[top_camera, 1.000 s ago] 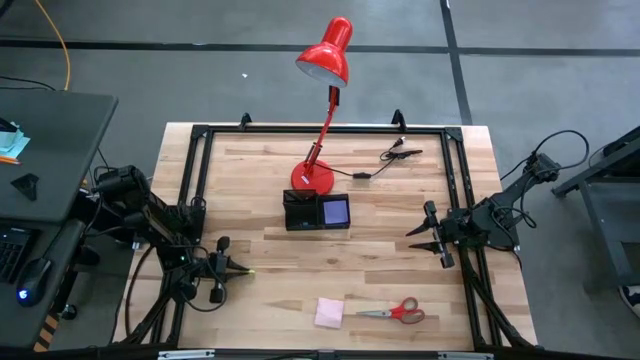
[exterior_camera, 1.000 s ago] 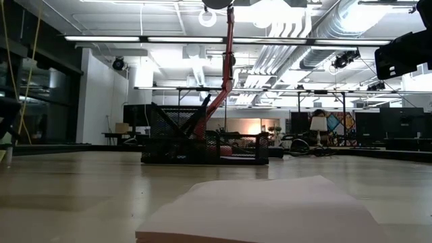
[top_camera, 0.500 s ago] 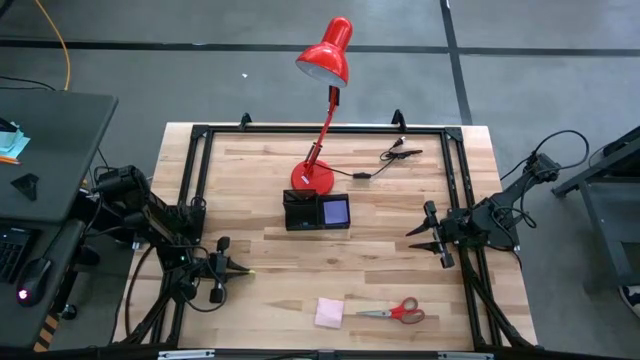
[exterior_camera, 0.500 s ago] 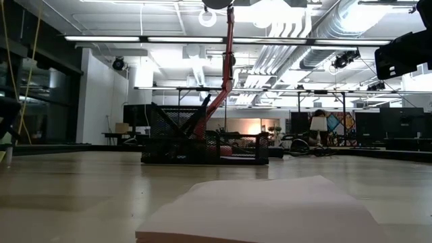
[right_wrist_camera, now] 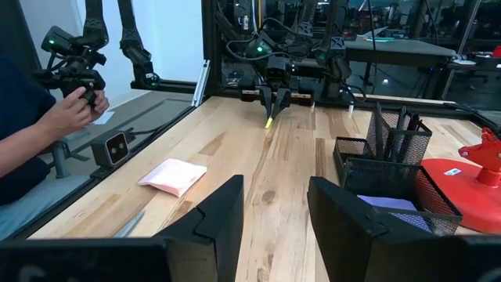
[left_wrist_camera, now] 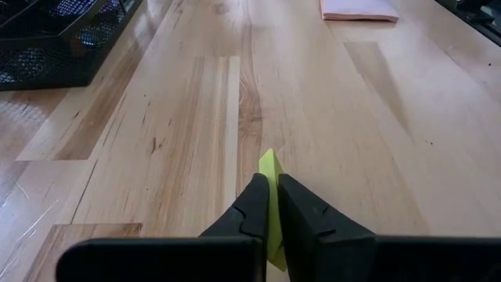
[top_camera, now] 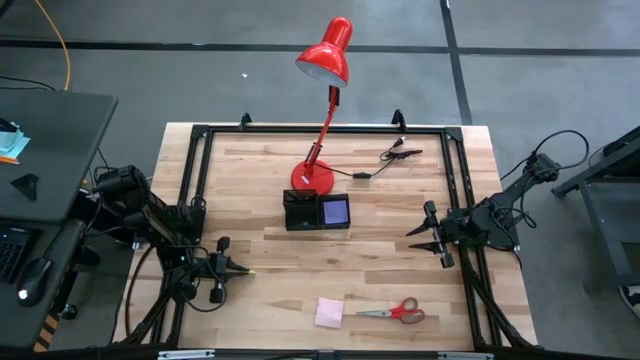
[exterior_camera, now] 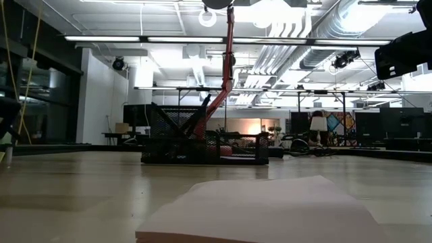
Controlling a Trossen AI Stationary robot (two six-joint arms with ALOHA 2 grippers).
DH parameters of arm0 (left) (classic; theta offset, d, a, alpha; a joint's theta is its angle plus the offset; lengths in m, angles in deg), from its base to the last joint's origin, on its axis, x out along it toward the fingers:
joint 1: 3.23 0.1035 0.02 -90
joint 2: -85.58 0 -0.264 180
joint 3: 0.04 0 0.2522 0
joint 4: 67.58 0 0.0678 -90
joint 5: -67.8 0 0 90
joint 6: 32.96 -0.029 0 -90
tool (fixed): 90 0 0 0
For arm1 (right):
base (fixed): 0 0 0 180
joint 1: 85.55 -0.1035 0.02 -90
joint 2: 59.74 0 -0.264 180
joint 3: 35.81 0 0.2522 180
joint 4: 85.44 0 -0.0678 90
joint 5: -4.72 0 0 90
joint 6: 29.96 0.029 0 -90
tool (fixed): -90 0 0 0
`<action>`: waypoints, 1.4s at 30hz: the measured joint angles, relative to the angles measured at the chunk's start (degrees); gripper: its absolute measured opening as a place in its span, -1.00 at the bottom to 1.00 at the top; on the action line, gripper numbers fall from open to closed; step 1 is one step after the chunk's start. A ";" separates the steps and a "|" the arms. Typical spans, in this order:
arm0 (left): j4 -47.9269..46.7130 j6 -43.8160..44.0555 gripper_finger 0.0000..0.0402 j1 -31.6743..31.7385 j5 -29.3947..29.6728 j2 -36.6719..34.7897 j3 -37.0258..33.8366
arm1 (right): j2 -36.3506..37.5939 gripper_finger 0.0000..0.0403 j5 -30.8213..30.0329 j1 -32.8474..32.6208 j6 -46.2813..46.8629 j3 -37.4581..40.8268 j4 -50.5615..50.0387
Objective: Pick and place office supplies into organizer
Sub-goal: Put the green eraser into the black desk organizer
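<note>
The black mesh organizer (top_camera: 303,212) stands mid-table in front of the red lamp's base. A purple pad (top_camera: 336,211) lies in its right compartment and black pens (right_wrist_camera: 399,125) stand in its taller one. Near the front edge, a pink pad (top_camera: 330,312) and red-handled scissors (top_camera: 398,312) lie flat. At the table's left edge my left gripper (top_camera: 243,268) is shut on a thin yellow slip (left_wrist_camera: 270,166). At the right edge my right gripper (top_camera: 426,246) stands open with nothing between its fingers, pointing toward the table's left. My left gripper pinches the thin yellow slip between its two fingers; the slip's pointed end (left_wrist_camera: 269,174) sticks out past the fingertips. The fingers slant down from the table's left side. Whether that pointed end (right_wrist_camera: 268,121) rests on the wood, I cannot tell.
The red desk lamp (top_camera: 318,178) stands behind the organizer, its head (top_camera: 326,52) over the far edge. A black cable with clips (top_camera: 392,158) lies at the far right. A black frame (top_camera: 200,135) rims the table. A person's hands (right_wrist_camera: 74,102) show beyond the near edge.
</note>
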 joint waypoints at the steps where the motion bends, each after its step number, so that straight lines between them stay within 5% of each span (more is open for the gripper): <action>1: 0.00 0.00 -0.98 0.00 -0.01 0.00 0.00 | 0.02 -0.34 0.02 -0.01 0.01 0.00 0.00; 42: 2.60 -2.58 -0.94 -0.02 0.68 0.00 0.02 | 0.00 -0.34 0.00 -0.02 0.02 0.00 0.00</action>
